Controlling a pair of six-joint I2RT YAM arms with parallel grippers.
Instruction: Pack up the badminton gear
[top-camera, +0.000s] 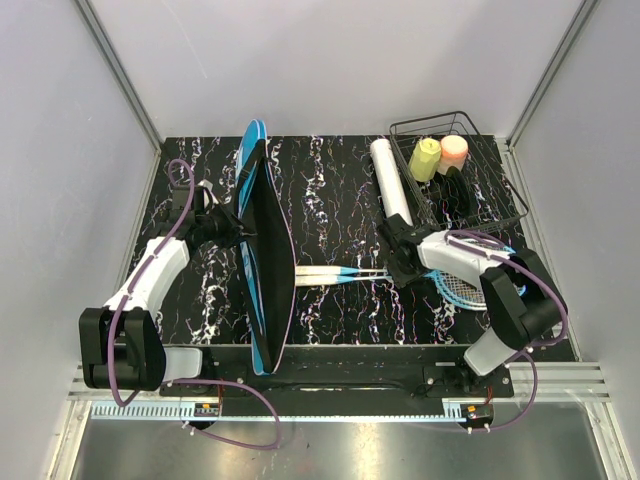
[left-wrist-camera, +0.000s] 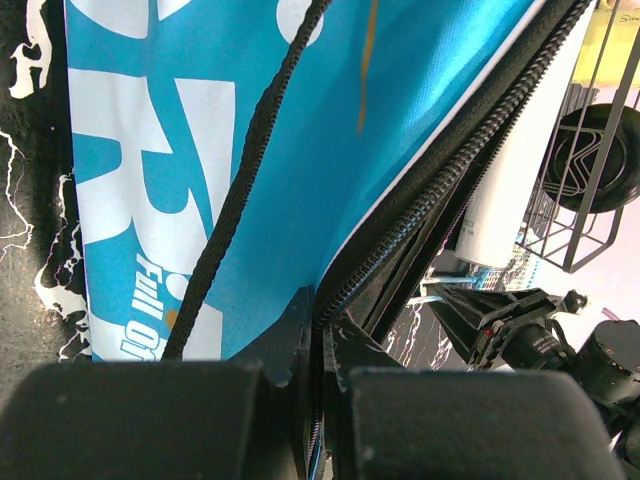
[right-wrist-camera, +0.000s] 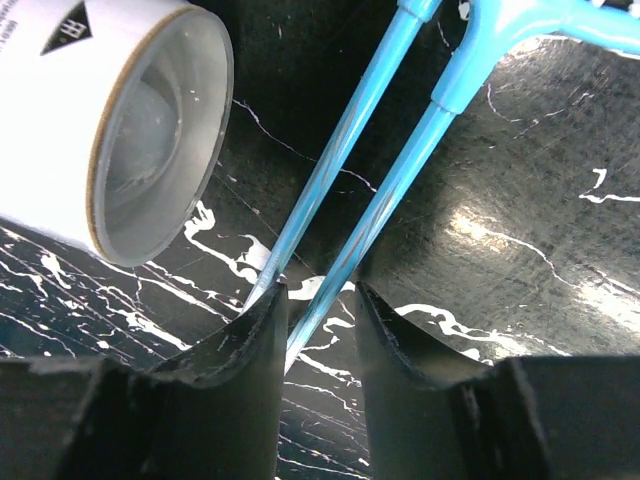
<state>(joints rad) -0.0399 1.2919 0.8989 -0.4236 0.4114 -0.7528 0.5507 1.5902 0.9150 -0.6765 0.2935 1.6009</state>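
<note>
Top external: the left gripper (top-camera: 232, 232) is holding the blue cover (top-camera: 268, 270) on its long edge at the table's (top-camera: 340, 200) left-centre, with the dark inside of the cover facing the right arm. The two rackets (top-camera: 330, 275) are lying flat and side by side. Their white handles are pointing at the cover and reaching its open side. The racket heads (top-camera: 458, 290) are sitting partly under the right arm. The right gripper (top-camera: 400, 262) is resting low over the blue shafts, near the tube's near end. The long white tube (top-camera: 390, 180) is lying along the left side of the black wire basket (top-camera: 505, 190), just beside it. A yellow bottle (top-camera: 425, 158) and a pink bottle (top-camera: 454, 150) are standing in the basket.

Left wrist: the left gripper (left-wrist-camera: 318, 335) is pinching the cover (left-wrist-camera: 420, 120) at its zipper edge. The jaws are nearly together, with only the fabric and zip between them. White lettering is showing on the blue face.

Right wrist: the right gripper (right-wrist-camera: 318, 315) is set narrowly apart and straddling only one of the shafts (right-wrist-camera: 388, 190). One shaft is meeting the tip of the left-hand finger (right-wrist-camera: 250, 340) in this view, and the other is running into the gap. A dark strip is showing beside the other finger, so I cannot tell whether the jaws are actually clamping. The tube's (right-wrist-camera: 150, 130) open end is lying just beside them, with a pale shape showing dimly inside.
</note>
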